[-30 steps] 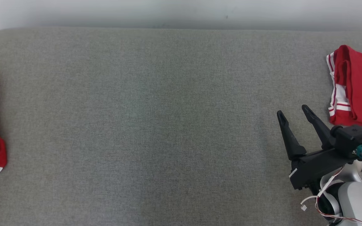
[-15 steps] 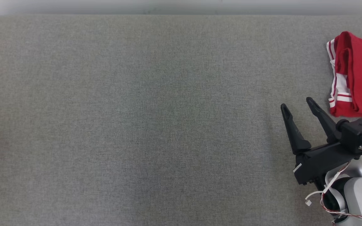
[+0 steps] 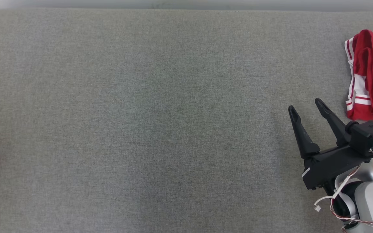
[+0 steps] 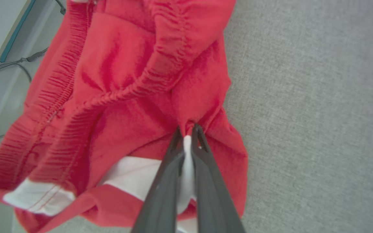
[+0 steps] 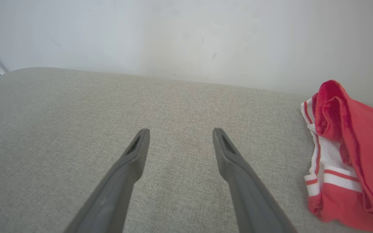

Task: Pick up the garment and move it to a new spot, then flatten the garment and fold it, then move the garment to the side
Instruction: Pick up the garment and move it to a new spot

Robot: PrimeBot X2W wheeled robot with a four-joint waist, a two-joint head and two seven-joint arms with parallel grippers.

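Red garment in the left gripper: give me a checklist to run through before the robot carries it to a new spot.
1. Left gripper grip: jaws closed on a pinch of the red elastic-waisted garment with white trim: ok.
2. Garment lifted off the grey woven surface: cannot tell.
3. Room in the middle of the grey surface for set-down: ok.
4. Right gripper free: jaws open, holding nothing: ok.
5. Folded red garment with white stripes out of the path, at the surface's right edge: ok.
6. Held garment flat: not ok, it is bunched.
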